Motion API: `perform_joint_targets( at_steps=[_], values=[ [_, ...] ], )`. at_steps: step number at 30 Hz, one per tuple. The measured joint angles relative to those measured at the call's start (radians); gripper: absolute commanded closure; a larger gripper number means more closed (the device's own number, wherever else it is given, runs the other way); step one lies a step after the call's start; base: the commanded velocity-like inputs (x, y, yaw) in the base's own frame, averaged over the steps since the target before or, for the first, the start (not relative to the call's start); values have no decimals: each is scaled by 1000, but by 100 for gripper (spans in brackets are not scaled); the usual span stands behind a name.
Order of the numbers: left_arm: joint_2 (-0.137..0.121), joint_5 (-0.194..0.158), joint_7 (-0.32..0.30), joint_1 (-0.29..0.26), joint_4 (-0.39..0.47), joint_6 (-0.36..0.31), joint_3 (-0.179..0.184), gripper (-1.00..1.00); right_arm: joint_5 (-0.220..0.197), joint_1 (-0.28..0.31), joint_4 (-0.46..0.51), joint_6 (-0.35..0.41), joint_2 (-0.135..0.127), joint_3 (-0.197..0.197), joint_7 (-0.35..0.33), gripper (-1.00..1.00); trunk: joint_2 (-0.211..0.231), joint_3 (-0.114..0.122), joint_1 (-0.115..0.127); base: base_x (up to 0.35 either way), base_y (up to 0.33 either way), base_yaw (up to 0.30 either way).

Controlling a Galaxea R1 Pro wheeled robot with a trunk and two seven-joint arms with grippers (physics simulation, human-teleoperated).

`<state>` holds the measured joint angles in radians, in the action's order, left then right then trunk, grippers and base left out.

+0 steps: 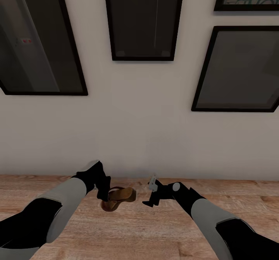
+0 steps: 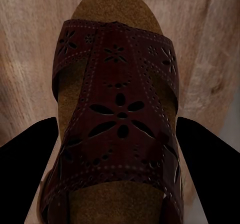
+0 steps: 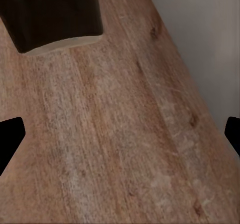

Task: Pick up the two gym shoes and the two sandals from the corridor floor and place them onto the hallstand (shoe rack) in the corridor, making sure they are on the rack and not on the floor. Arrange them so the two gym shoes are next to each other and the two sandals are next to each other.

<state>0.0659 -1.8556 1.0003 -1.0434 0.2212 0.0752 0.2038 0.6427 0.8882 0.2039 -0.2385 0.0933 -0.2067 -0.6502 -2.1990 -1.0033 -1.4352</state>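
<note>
One brown sandal [image 1: 119, 198] with a tan insole and a dark cut-out strap [image 2: 117, 108] sits between the fingers [image 2: 30, 164] of my left gripper [image 1: 103, 195], which is shut on its sides. It hangs tilted just above the corridor floor [image 1: 155, 233], close to the wall. To its right, my right gripper [image 1: 151, 194] is open over bare planks [image 3: 125, 134] with nothing between its fingers. In the right wrist view a dark brown shape with a pale edge [image 3: 50, 13] shows; I cannot tell what it is. The gym shoes and the hallstand are out of view.
A pale wall [image 1: 135, 128] rises straight ahead, where the floor ends. Several dark framed pictures [image 1: 141, 19] hang on it. Wood planks stretch left and right of both arms.
</note>
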Motion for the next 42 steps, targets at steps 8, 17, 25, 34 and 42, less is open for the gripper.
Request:
perform_joint_targets(
  at_steps=[8,17,25,34,42],
  values=[
    [0,6,0,0,1,0,13,100,0,0,30,1,2,-1,-11,-100,0,0,0,0,0,0],
    [17,7,0,0,3,0,35,100,0,0,43,1,21,-2,-122,-100,0,0,0,0,0,0],
    [28,7,0,0,3,0,61,100,0,0,44,1,27,-2,-143,-100,0,0,0,0,0,0],
    [35,7,0,0,3,0,71,100,0,0,45,1,31,-2,-148,-100,0,0,0,0,0,0],
    [36,7,1,-1,3,0,72,100,0,0,45,1,31,-2,-148,-100,0,0,0,0,0,0]
  ],
)
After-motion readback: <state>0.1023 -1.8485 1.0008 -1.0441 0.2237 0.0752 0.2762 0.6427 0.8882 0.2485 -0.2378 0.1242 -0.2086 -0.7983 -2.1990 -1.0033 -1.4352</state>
